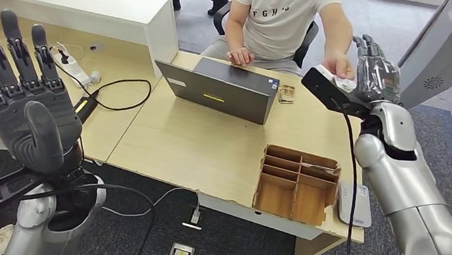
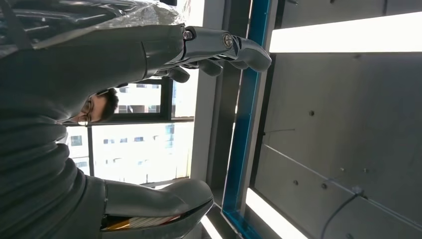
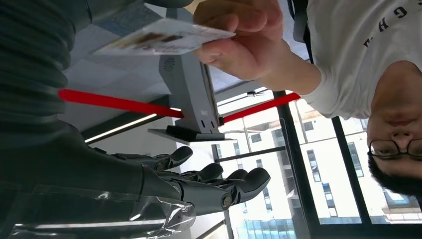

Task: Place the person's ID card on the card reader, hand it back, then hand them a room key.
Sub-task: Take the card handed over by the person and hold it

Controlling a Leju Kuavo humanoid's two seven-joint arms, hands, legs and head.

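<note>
**ID card at the right hand, person's hand on it**

Head view: the right hand (image 1: 373,69) is raised at the far right edge of the desk (image 1: 209,144), fingers up, toward the seated person (image 1: 282,18). The person's hand (image 1: 340,66) meets it at a small pale card, the ID card (image 1: 343,82), mostly hidden behind the black wrist camera block. Whether the robot's fingers touch the card cannot be told from here.

Right wrist view settles more: the ID card (image 3: 164,37) is pinched at one end by the person's hand (image 3: 244,35). The right hand's fingers (image 3: 219,181) are extended, only slightly curled and spread, well apart from the card with open space between. The thumb side is hidden, so contact there cannot be told. The card lies flat, seen almost edge-on, its long axis running from the person's fingers toward the robot's wrist; its free end points at the wrist.

Left hand (image 1: 19,94) is up near the camera in the head view, fingers straight and apart, holding nothing. The left wrist view shows the same left hand (image 2: 149,124) spread, empty.

On the desk: grey laptop (image 1: 221,89), wooden compartment organizer (image 1: 296,184), white card reader (image 1: 354,204) just beside it at the near edge.
</note>
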